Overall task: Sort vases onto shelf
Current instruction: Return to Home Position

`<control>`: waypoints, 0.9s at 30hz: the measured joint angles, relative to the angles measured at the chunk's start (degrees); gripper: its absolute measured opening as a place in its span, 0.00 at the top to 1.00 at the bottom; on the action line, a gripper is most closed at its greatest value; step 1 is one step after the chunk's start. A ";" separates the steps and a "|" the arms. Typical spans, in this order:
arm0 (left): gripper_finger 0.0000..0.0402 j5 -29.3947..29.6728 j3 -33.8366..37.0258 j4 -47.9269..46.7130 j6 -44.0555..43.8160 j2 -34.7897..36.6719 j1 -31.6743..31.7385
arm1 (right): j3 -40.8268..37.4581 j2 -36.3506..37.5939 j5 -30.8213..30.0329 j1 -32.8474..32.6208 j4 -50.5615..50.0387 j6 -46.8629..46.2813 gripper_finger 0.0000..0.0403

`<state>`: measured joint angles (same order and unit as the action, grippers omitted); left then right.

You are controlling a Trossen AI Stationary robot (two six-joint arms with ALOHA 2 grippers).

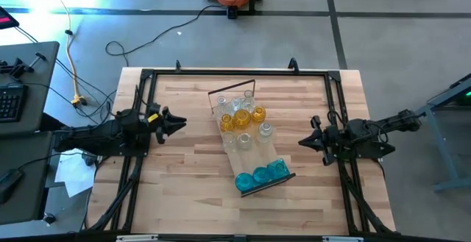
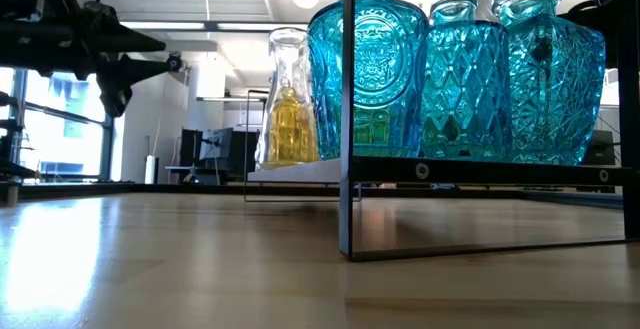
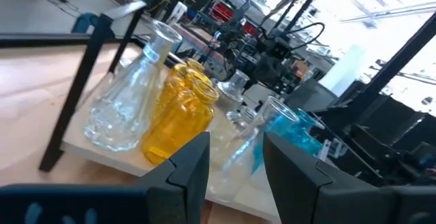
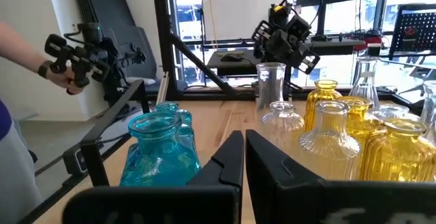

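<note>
One camera looks straight down on my whole table (image 1: 184,190). Another sits at tabletop height, tight against the blue vases (image 2: 455,79). Both wrist cameras face inward, sharing the shelf (image 3: 116,160).

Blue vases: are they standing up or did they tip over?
Standing up. The low view shows three blue vases upright on the shelf, side by side, necks pointing up.

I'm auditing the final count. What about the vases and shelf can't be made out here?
- Number of clear vases: high view, too small and see-through against the shelf.
- Vases behind the blue vases: low view, the blue ones stand in front and hide most others.
- Nearest amber vases: right wrist view, cut off by the picture's edge.
</note>
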<state>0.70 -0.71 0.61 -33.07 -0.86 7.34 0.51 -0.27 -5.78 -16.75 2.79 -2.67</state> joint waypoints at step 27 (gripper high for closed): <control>0.68 0.07 0.00 -0.14 -2.72 -0.09 -2.89 | -0.04 -0.02 0.20 0.00 -0.92 6.99 1.00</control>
<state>0.78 -0.71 0.47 -35.79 -0.95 4.45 0.47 -0.30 -5.59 -16.75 1.87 4.32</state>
